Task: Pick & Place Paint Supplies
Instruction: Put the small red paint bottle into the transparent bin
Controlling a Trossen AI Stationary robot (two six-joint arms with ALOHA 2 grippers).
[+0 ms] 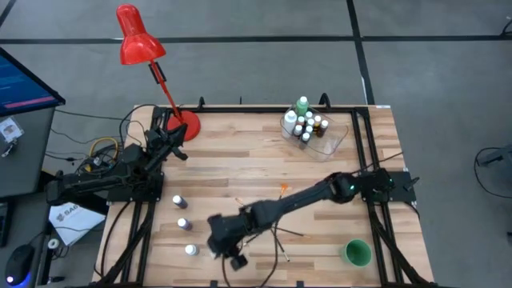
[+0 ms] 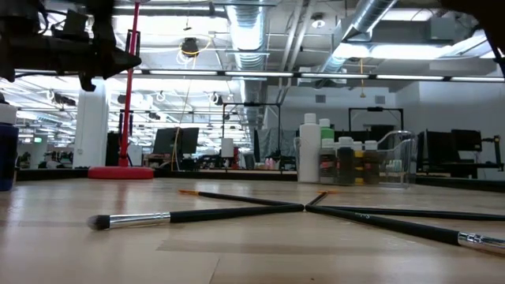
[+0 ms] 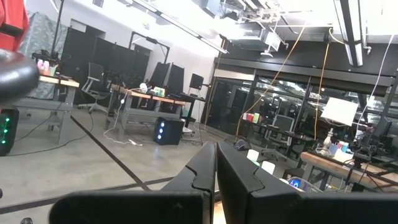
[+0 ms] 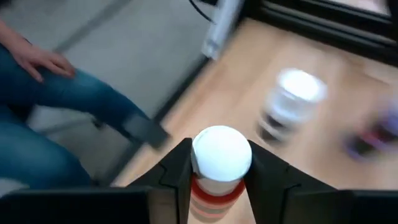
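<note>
White-capped and banded red, a small paint bottle (image 4: 221, 165) sits between the right gripper (image 4: 219, 174)'s two dark fingers, which sit against its sides in a narrow hold. The bottle's long axis runs at a slant, in line with the tilted claw. Seen from overhead, the right arm stretches across the wooden table (image 1: 240, 160) to the front left area, its gripper (image 1: 227, 244) low over the boards close to the front edge.

Three more tiny bottles (image 1: 181, 224) stand in a loose row just beside it, toward the left arm. That arm waits folded at the left rear, near the red lamp (image 1: 138, 38), its gripper (image 3: 216, 174) pressed shut on nothing.

Well apart at the right rear, a clear plastic tub (image 1: 332, 138) holds a cluster of small bottles with a taller green bottle (image 1: 302, 106). Thin dark paintbrushes (image 2: 197, 214) lie flat and crossed on the matte wood mid-table. A green cup (image 1: 357, 253) sits at the front right. A person's jeans-clad leg and hand (image 4: 37, 59) show beyond the table edge.
</note>
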